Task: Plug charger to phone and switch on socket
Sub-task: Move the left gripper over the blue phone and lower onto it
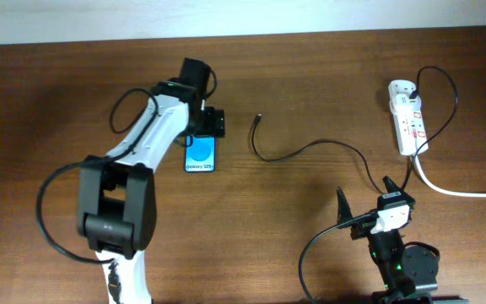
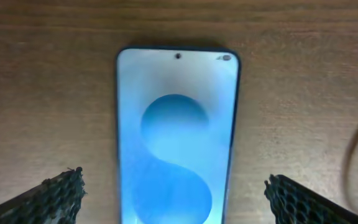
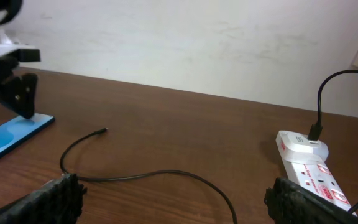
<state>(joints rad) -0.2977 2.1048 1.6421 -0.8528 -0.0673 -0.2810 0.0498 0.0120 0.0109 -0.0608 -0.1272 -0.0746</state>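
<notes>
The phone (image 1: pixel 199 155) lies flat on the table with its blue screen up. My left gripper (image 1: pixel 206 124) is open over its far end, a finger on each side, not touching it; in the left wrist view the phone (image 2: pixel 176 134) lies between the fingers of the left gripper (image 2: pixel 174 190). The charger (image 1: pixel 298 152) runs from its plug tip (image 1: pixel 259 117) to the socket (image 1: pixel 407 116) at the back right. My right gripper (image 1: pixel 365 200) is open and empty near the front edge. The right wrist view shows the charger (image 3: pixel 142 176), the socket (image 3: pixel 309 168) and the phone (image 3: pixel 8 140).
A thick white cord (image 1: pixel 458 191) runs from the socket off the right edge. A white wall (image 3: pixel 185 43) stands behind the wooden table (image 1: pixel 310 76). The left arm (image 1: pixel 133 169) stretches over the table's left half.
</notes>
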